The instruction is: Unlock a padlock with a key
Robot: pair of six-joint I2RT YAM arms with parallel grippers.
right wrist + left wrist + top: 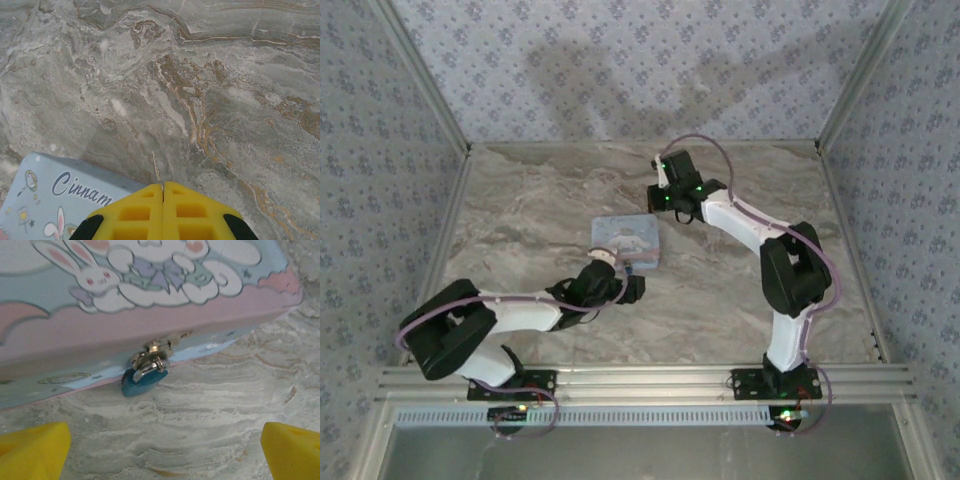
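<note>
Padlock (144, 381) hangs off the tin (200, 305), shackle up, body down; left tool (162, 452) released, right tool (163, 192) clenching key (156, 167).

Right gripper (163, 186) pinched on a thin, pale metal key (156, 169)
Its yellow ribbed fingers (134, 212) meet flush just right of the light-blue rectangular tin (45, 195) with printed lettering; the key's blade pokes out beyond the tin's corner, over grey-brown marbled tabletop (235, 85).

Tiny dark-blue padlock (143, 382) on tin's (210, 310) latch (152, 352)

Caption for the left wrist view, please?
Tiny dark-blue padlock hangs from clasp of pastel rabbit-print tin, ahead of open yellow fingers.
</note>
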